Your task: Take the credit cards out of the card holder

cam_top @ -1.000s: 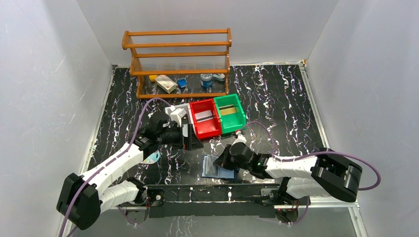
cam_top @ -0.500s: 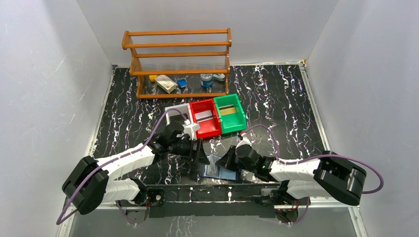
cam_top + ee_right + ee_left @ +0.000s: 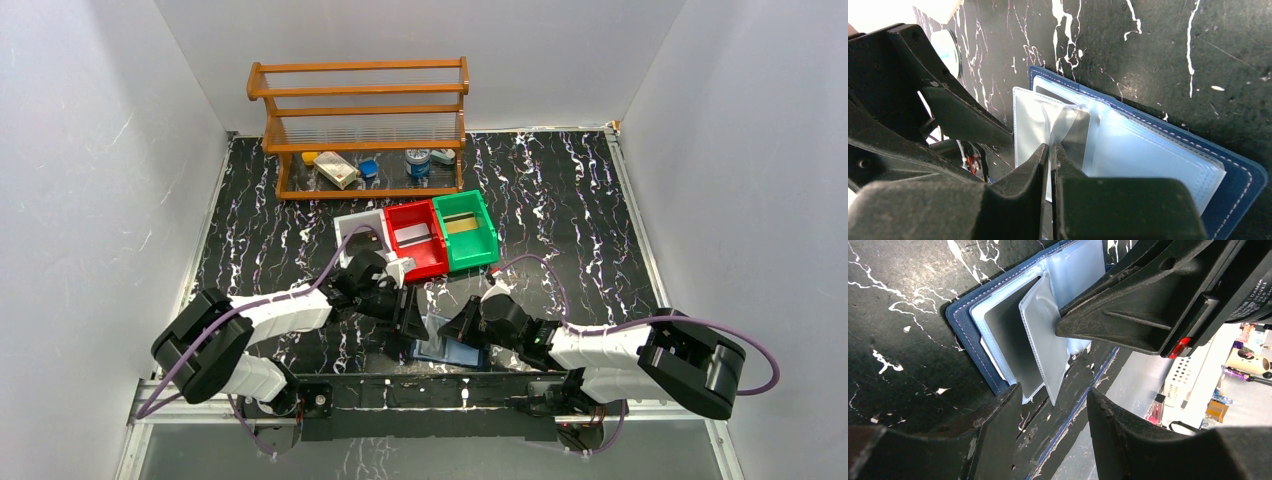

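The card holder (image 3: 964, 322), a flat navy wallet with pale stitching, lies open on the black marbled table (image 3: 893, 300), just ahead of the left gripper (image 3: 1054, 391). That gripper's matte black jaws stand apart and grip nothing. Opposite it, the right gripper (image 3: 1050, 148) is pinched almost closed on a glossy clear plastic sleeve (image 3: 1060, 117) raised off the holder's pale blue pockets. A smooth grey card (image 3: 1010, 340) sits beside the pinch.

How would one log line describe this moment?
right gripper: shut on clear plastic sleeve | left gripper: open, at navy folding card holder
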